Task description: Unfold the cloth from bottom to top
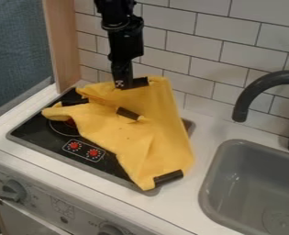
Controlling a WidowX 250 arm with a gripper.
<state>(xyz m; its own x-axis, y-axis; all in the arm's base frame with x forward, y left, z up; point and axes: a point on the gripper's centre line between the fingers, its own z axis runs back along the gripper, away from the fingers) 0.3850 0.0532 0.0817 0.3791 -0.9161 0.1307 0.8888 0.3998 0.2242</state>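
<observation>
While the black gripper is held low at the upper edge of the yellow cloth, how far its jaws are parted cannot be told, nor can it be made out whether any fabric is gripped between them. Just beside the gripper's tip, on its right in the view, a short dark piece is seen at the cloth's upper edge. Above, the gripper is carried by the black arm, which is brought in from the top of the view.

The stovetop is partly covered by the cloth, which is spread in uneven folds, with one narrow part laid out toward the left and a broad part brought down toward the front right. A second dark piece is seen near the middle of the cloth, and a third at its lower right corner, by the stovetop's front edge. Two red printed dials are left uncovered at the front.

The stovetop is set in a white counter. To the right, a grey sink is overhung by a dark, curved faucet. The counter is backed by white tiles, bordered on the left by a wooden post.
</observation>
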